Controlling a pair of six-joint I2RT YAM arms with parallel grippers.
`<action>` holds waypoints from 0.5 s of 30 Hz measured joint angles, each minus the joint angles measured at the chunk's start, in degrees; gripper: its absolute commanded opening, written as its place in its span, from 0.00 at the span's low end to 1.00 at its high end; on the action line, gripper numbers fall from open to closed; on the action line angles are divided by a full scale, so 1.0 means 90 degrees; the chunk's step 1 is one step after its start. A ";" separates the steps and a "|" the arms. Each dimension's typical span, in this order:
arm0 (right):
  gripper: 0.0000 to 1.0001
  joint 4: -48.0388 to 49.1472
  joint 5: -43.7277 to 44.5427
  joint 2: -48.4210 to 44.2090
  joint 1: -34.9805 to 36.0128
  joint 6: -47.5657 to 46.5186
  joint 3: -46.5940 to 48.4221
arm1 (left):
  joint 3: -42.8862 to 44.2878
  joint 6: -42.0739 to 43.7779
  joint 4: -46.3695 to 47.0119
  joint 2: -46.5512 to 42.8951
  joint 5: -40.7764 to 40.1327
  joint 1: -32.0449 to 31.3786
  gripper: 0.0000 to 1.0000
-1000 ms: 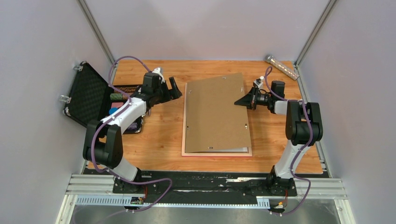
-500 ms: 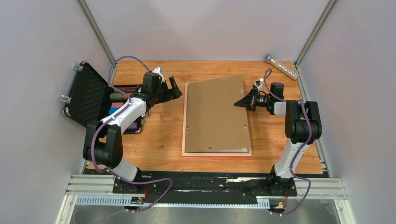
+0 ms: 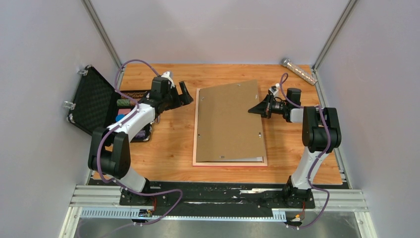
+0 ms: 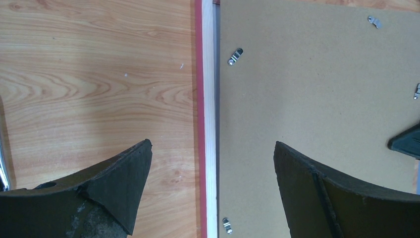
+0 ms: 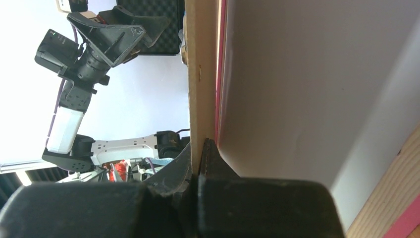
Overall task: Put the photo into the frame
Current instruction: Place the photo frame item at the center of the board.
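From above, the frame lies flat in the middle of the table, showing only thin pink rails at its 6 and 9 o'clock sides. A brown backing board sits on it, skewed. The right gripper meets the board's edge at about 2 o'clock. The left gripper hangs at 10 o'clock, off the frame, with an open black case further out at 9 o'clock

The left wrist view shows the left gripper spread wide and holding nothing. It straddles the frame's red rail and the board's edge. Small metal clips dot the board

In the right wrist view the right gripper is closed tight, pinching the board edge-on so that side is raised. Under it, toward 3 o'clock, lies a pale, flat, unmarked sheet. I take it for the photo, face down inside the frame, as no printed side shows

By my reckoning the photo is in place or nearly so. Left to do: lower the board square inside the rails and fasten it. Whether the clips are turned I cannot tell
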 measured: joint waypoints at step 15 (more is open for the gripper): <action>0.00 -0.0143 0.0024 0.0204 0.0000 -0.0124 0.0002 | 0.0000 -0.0007 0.0002 0.0002 0.0024 0.0007 1.00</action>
